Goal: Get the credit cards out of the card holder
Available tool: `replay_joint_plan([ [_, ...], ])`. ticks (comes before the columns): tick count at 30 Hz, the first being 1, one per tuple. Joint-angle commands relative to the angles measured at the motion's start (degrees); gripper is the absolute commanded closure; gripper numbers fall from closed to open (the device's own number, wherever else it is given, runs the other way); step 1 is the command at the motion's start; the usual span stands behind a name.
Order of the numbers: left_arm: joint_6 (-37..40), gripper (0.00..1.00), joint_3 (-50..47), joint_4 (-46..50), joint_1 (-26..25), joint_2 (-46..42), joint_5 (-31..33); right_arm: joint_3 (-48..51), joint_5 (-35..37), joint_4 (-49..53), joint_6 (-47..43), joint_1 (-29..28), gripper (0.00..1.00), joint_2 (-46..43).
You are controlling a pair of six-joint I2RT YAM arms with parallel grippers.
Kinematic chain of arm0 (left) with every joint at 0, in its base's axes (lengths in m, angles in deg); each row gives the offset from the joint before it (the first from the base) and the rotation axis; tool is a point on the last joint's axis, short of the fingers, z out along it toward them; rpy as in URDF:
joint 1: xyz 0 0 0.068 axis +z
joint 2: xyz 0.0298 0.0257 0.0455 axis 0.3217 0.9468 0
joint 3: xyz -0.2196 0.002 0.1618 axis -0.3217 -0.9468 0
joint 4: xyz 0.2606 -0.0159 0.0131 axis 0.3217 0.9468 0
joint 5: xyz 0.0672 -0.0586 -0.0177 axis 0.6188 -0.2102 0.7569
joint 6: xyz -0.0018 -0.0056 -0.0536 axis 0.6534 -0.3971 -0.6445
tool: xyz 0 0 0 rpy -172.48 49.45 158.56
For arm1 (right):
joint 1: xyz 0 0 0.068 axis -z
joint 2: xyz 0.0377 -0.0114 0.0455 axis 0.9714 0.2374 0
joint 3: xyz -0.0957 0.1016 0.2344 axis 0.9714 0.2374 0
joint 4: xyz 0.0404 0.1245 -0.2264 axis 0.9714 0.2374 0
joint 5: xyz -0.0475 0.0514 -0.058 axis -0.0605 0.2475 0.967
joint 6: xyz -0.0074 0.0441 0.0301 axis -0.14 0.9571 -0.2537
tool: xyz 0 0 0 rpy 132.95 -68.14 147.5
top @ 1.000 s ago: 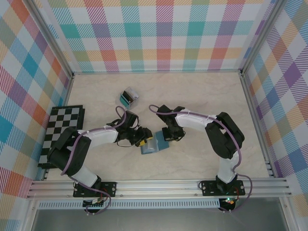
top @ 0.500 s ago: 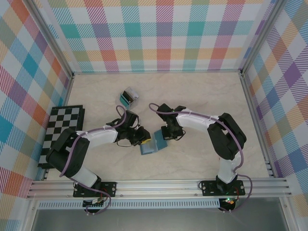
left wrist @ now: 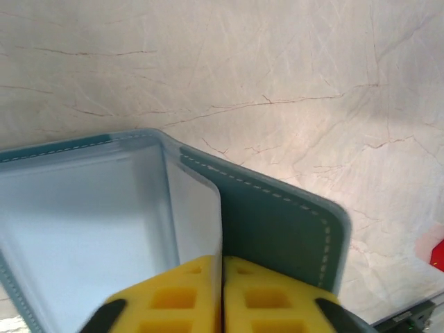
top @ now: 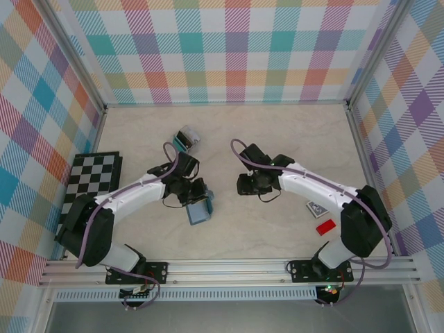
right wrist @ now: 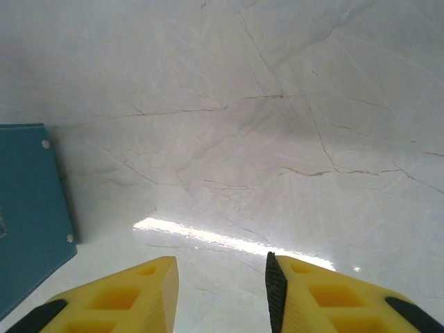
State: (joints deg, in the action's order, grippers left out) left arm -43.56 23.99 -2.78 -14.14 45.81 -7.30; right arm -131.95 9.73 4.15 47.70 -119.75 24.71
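Your overhead view is bright and evenly lit, and sharp throughout. The arms cast only short, soft shadows on the marble tabletop [top: 277, 132]. In your right wrist view, a white glare streak crosses the tabletop at lower centre, and a faint grey shadow lies right of centre. In your left wrist view, the yellow fingertips [left wrist: 173, 298] at the bottom edge are soft. The card holder [left wrist: 277, 222] is reasonably sharp, and a broad shadow dims the upper right.

card holder [left wrist: 277, 222]: cut by bottom-left edge | red card [left wrist: 437, 253]: cut by right edge
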Motion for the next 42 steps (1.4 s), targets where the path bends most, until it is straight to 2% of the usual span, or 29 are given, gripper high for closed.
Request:
replay_joint_plan([
  [1,1.1,0.74,1.5,1.2,-1.4,1.2,-1.5,2.0,-1.3,-2.3,2.8,0.1,0.59,-1.8],
  [3,-0.2,0.62,1.9,-3.0,-2.3,3.3,-4.8,2.6,-1.5,-3.1,3.6,0.1,0.58,-2.4],
  [5,-1.5,0.56,2.8,-6.1,-3.5,5.6,-6.7,3.0,-1.6,-3.6,4.3,0.1,0.58,-2.8],
  [9,-3.2,0.51,5.3,-9.5,-5.2,9.7,-8.5,3.9,-1.9,-4.5,4.7,0.1,0.58,-3.7],
  [14,-5.3,0.5,6.1,-13.2,-5.8,12.5,-8.7,4.7,-1.9,-4.5,4.7,0.1,0.58,-4.2],
  [17,-6.3,0.51,5.7,-13.4,-5.8,13.6,-7.6,5.2,-3.0,-5.0,4.6,0.1,0.59,-4.0],
  [30,-10.0,0.7,0.8,-19.2,-5.8,16.2,-5.7,3.3,-18.1,-10.6,0.8,-0.1,0.89,3.4],
  [33,-10.7,0.74,0.4,-20.1,-5.7,17.1,-5.7,3.0,-19.3,-10.6,1.5,-0.1,0.93,5.7],
  [42,-12.4,0.81,0.4,-20.7,-5.7,17.9,-4.9,0.3,-23.2,-9.6,2.9,-0.1,0.96,12.7],
])
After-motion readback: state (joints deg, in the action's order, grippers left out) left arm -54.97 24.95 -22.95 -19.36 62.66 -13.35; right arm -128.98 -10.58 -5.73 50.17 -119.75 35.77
